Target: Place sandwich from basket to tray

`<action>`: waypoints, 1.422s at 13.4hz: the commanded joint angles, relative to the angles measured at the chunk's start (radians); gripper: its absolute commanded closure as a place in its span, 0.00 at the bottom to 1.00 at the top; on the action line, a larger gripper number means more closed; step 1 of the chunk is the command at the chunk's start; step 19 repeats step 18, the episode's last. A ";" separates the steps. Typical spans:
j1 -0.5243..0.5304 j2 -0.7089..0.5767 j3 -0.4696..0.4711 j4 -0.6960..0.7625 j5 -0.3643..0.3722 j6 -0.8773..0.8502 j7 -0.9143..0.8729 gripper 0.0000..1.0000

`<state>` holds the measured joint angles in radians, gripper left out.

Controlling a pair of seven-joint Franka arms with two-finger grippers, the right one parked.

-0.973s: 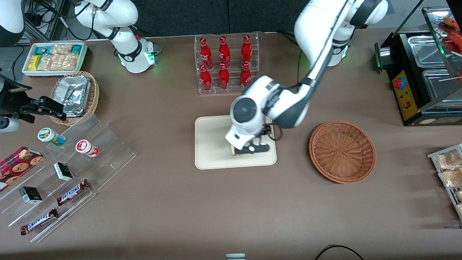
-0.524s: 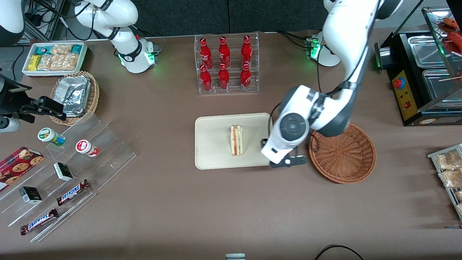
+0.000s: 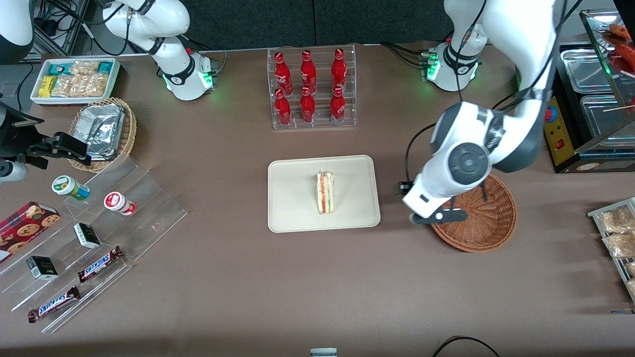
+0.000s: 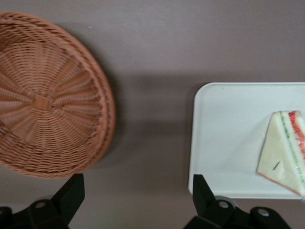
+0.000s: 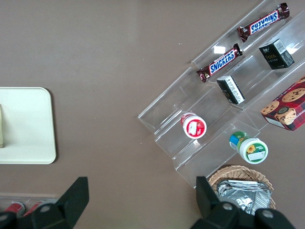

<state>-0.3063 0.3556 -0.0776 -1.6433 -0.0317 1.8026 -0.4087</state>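
The sandwich (image 3: 325, 193), a white wedge with red and green filling, lies alone on the cream tray (image 3: 292, 208) in the middle of the table. The round reddish-brown wicker basket (image 3: 488, 220) stands beside the tray, toward the working arm's end, and holds nothing. My left gripper (image 3: 437, 216) hangs above the bare table between tray and basket, at the basket's rim. In the left wrist view the gripper (image 4: 138, 195) is open and empty, with the basket (image 4: 47, 100), the tray (image 4: 224, 138) and the sandwich (image 4: 283, 148) all in sight. The right wrist view shows the tray (image 5: 26, 124).
A clear rack of red bottles (image 3: 310, 87) stands farther from the front camera than the tray. A stepped acrylic shelf with snacks (image 3: 99, 233), a small wicker basket of foil packets (image 3: 104, 131) and a white bin (image 3: 74, 79) lie toward the parked arm's end. A black appliance (image 3: 580, 99) is near the basket.
The gripper let go of the sandwich on the tray, rose and swung sideways to the gap by the basket. The sandwich stays where it was set.
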 commanded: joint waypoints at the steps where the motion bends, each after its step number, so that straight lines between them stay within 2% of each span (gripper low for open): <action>1: 0.091 -0.119 -0.031 -0.091 -0.019 -0.046 0.103 0.00; 7: 0.216 -0.251 -0.030 -0.089 -0.019 -0.201 0.339 0.00; 13: 0.309 -0.403 -0.027 -0.078 0.010 -0.357 0.350 0.00; 19: 0.306 -0.435 0.024 -0.073 0.024 -0.376 0.355 0.00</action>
